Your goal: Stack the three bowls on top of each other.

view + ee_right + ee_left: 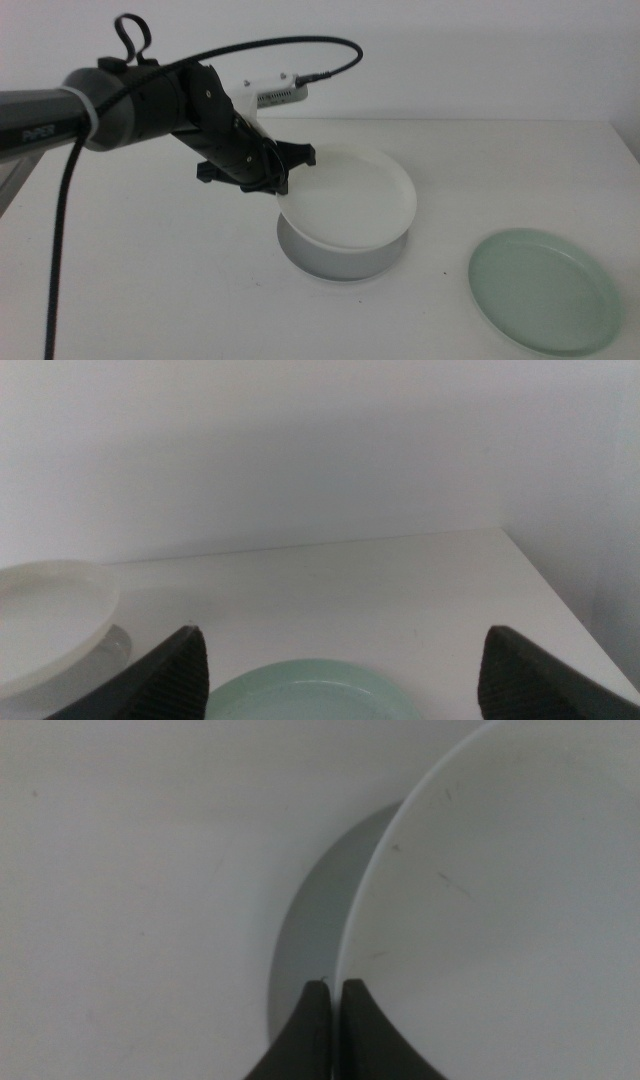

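The white bowl [350, 200] hangs tilted just over the pale grey bowl [340, 260] in the middle of the table. My left gripper [272, 178] is shut on the white bowl's left rim. In the left wrist view the jaws pinch the white bowl [500, 900] at its rim, my left gripper [334, 988] over the grey bowl [310, 950] below. The mint green bowl [545, 290] lies alone at the front right. My right gripper [345, 660] stands open, set back above the near edge of the green bowl [315, 695]; this arm is out of the middle view.
The table's far edge [480, 121] meets a white wall. In the right wrist view the white bowl [50, 615] shows off to one side, and the table's right edge [560, 600] drops away.
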`<state>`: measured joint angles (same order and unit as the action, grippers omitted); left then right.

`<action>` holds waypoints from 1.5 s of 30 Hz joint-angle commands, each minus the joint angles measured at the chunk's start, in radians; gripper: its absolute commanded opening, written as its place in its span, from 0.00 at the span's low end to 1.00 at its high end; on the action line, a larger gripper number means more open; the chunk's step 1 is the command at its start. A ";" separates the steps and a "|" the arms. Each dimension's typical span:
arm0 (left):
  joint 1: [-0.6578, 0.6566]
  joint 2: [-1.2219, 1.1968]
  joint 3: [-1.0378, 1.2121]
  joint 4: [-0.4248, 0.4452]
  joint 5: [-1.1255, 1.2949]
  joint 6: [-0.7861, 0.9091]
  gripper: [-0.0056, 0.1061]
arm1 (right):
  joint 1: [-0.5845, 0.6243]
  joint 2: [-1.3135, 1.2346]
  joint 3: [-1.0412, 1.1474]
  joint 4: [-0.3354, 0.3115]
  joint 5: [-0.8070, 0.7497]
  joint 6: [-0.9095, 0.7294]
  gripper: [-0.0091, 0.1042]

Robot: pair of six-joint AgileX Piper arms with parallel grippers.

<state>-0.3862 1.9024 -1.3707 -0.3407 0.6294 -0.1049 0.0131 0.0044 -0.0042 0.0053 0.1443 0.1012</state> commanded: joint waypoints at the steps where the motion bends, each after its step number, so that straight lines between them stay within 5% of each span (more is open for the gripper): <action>1: -0.002 0.007 0.001 -0.004 -0.004 -0.005 0.03 | -0.005 -0.004 0.004 -0.005 -0.010 -0.005 0.90; 17: 0.000 0.075 0.001 -0.014 0.052 0.065 0.10 | -0.005 -0.004 0.004 -0.005 -0.010 -0.005 0.90; 23: 0.017 0.043 -0.001 -0.026 0.047 0.161 0.46 | -0.005 -0.004 0.004 -0.005 -0.010 -0.005 0.90; 27: 0.061 -0.029 -0.001 -0.084 0.088 0.287 0.89 | -0.005 -0.004 0.004 -0.005 -0.010 -0.005 0.90; 33: 0.125 -0.247 -0.001 -0.301 0.230 0.631 0.89 | -0.005 -0.004 0.004 -0.005 -0.010 -0.005 0.90; 45: 0.137 -0.847 0.103 -0.268 0.400 0.653 0.89 | -0.005 -0.004 0.004 -0.005 -0.010 -0.005 0.90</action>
<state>-0.2499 1.1051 -1.2841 -0.6107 1.0105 0.5697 0.0131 0.0044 -0.0042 0.0053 0.1443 0.1012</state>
